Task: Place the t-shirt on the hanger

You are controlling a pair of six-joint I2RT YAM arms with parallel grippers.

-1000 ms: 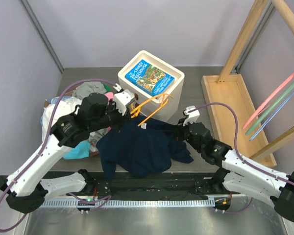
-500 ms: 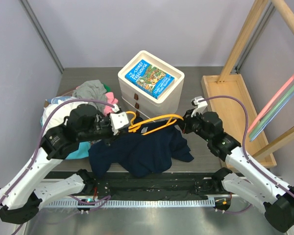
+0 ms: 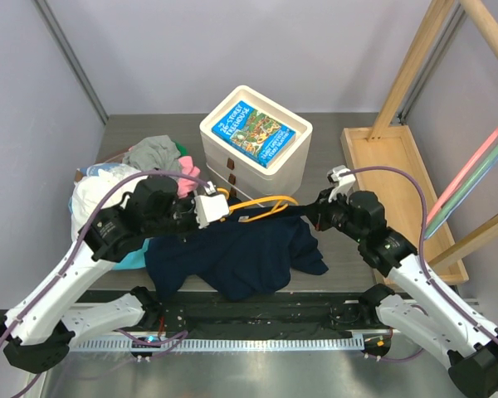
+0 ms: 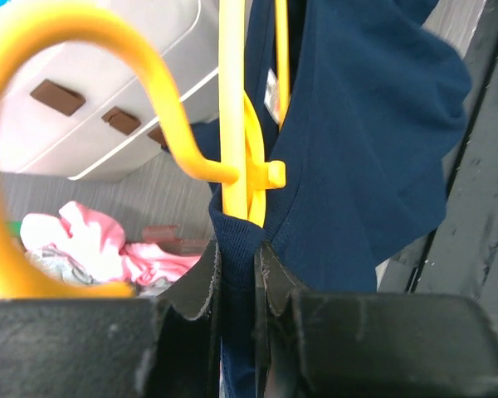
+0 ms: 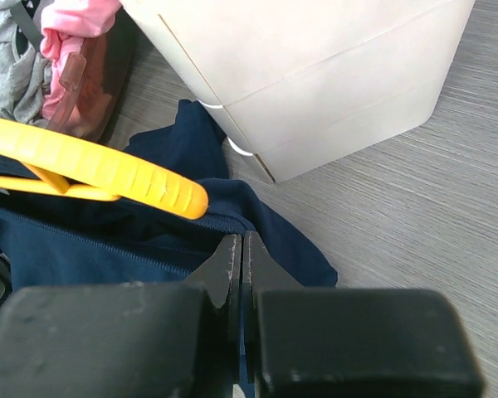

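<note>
The t-shirt [image 3: 241,257] hangs over the near middle of the desk [image 3: 328,143]. Its top edge, slack a second ago, is now lifted and pulled taut. The hanger [image 3: 261,203] has levelled along that edge, so threading looks under way. The left fingers [image 4: 192,290] pinch cloth just below the hanger's neck, and the right fingers [image 5: 224,267], pressed together, nip the opposite end.

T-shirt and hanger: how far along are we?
Done: the t-shirt's top edge is lifted and stretched. In hand: the left end effector pinches cloth just below the hanger's neck, and the right end effector is shut on the far edge. Left: the hanger's tip shows bare above the cloth, so the shirt isn't threaded on.
</note>
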